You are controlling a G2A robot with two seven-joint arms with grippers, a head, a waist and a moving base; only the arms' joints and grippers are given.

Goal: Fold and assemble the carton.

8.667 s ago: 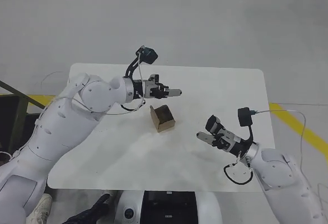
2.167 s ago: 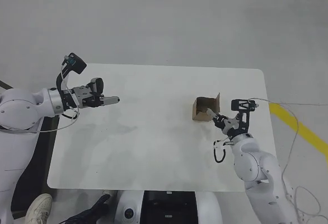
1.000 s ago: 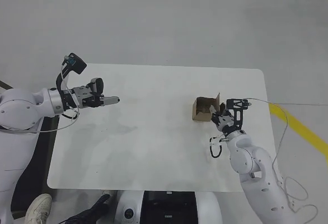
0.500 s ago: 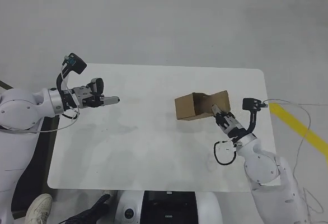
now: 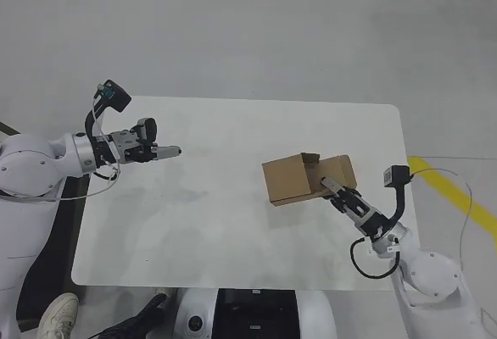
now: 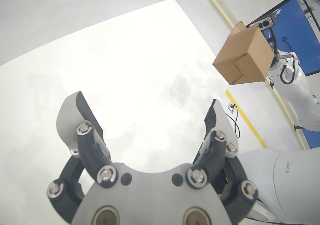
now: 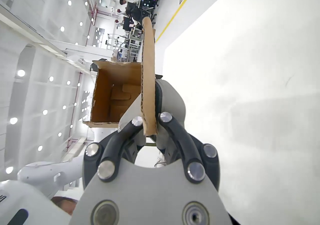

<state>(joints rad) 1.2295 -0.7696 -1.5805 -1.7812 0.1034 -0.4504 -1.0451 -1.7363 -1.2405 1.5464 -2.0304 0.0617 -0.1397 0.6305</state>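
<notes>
A brown carton [image 5: 295, 178] hangs in the air over the right half of the white table [image 5: 231, 220]. My right gripper [image 5: 333, 190] is shut on one of its flaps [image 7: 148, 80], which stands between the two fingers. The carton's open end [image 7: 115, 97] faces the right wrist camera, and folded bottom flaps show inside. In the left wrist view the carton [image 6: 246, 58] shows its closed bottom, far off. My left gripper [image 5: 170, 152] is open and holds nothing, above the table's far left part; its fingertips [image 6: 83, 108] stand wide apart.
The table's right edge lies close to the right arm. A yellow floor line [image 5: 460, 199] runs past the table's right side. Blue panels [image 6: 295, 18] stand in the room behind.
The right arm has lifted the carton off the table and drawn it toward the table's near side, turning it so its long side shows from above. The left arm has moved to the left.
</notes>
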